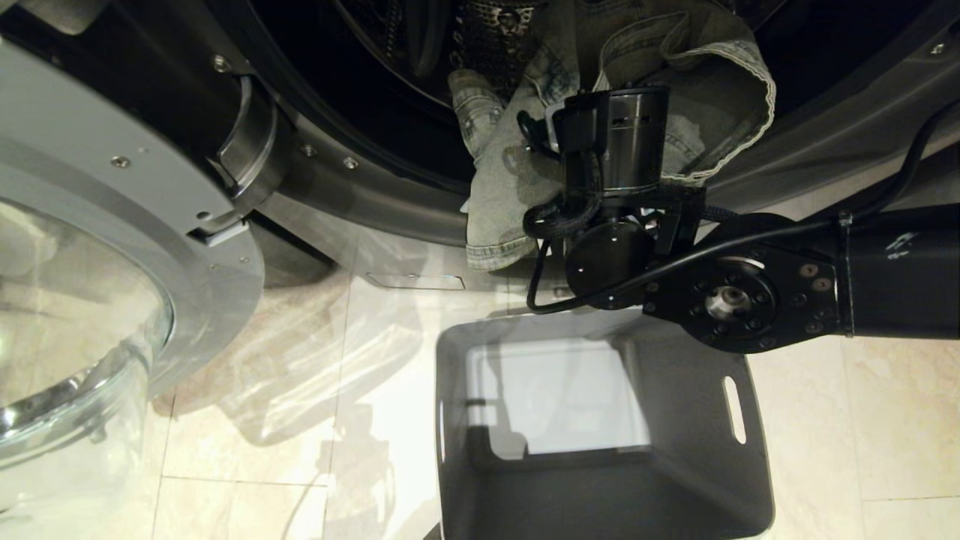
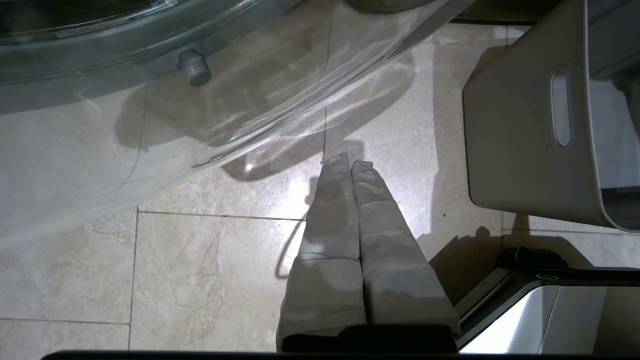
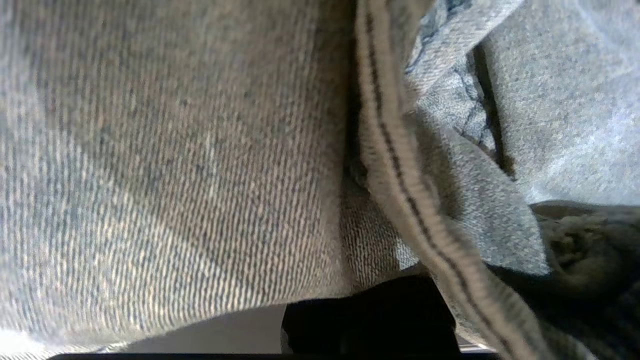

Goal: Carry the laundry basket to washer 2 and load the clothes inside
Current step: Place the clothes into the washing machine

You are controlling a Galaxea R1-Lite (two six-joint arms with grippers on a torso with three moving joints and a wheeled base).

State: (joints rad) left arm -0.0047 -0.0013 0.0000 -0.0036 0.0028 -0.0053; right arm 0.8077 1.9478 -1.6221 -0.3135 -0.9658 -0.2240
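Head view: the right gripper (image 1: pixel 630 94) reaches into washer 2's (image 1: pixel 360 150) open mouth, clamped on the clothes (image 1: pixel 525 150), which drape over the washer's lower rim. The laundry basket (image 1: pixel 705 420) sits on the floor just below.
Left wrist view: the left gripper (image 2: pixel 350 162), fingers pressed together, hangs over tiles beside the basket.
Right wrist view: denim fills everything.

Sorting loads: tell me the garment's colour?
Pale green-grey washed denim garment, clearest in the head view.

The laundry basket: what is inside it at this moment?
Nothing: the laundry basket shows a bare floor. The clothes hang over the washer opening. The near wall's inner foot is hidden.
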